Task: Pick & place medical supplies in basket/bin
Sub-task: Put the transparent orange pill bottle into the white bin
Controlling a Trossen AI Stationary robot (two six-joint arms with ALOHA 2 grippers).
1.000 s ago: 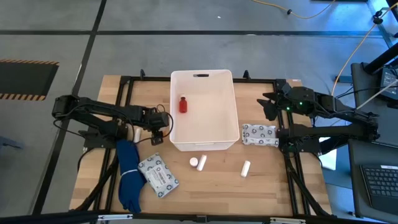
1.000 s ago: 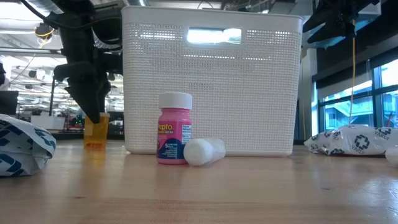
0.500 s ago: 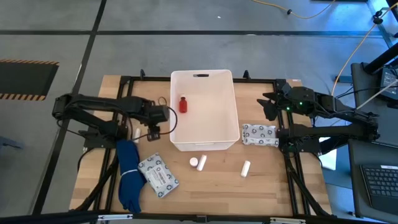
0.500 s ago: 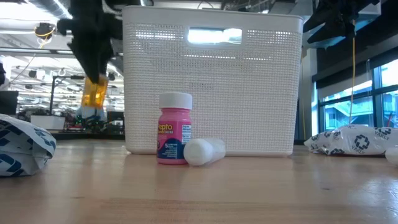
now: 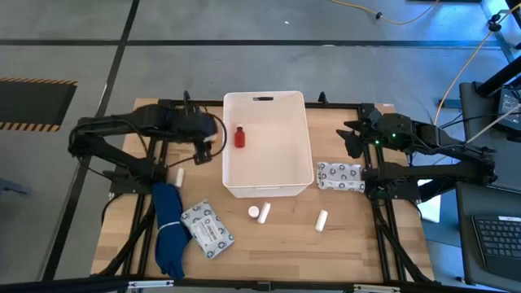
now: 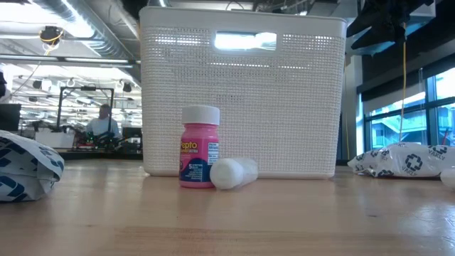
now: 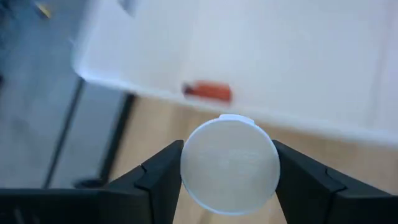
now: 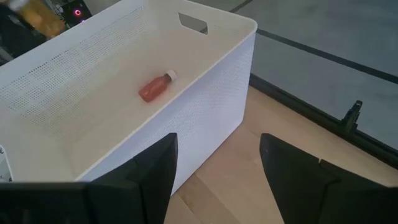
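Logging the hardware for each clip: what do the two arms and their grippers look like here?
Both arms are black, jointed and slim. The left arm has thin dark cables looping near its wrist. The right arm shows a small green light near its wrist. The left gripper has two matte black, angular, wedge-shaped fingers; the right gripper has two fingers of the same kind. No markings are visible.

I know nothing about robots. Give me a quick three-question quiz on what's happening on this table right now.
1. True or false: the red bottle lies inside the tub.
2. What is the left gripper doing? A) hanging open B) clamped on a white-capped vial C) pushing the tub
3. Fill in: the packet by the tub's right wall lies near the idle ____ gripper.

Key: 1 true; 2 B; 3 right.
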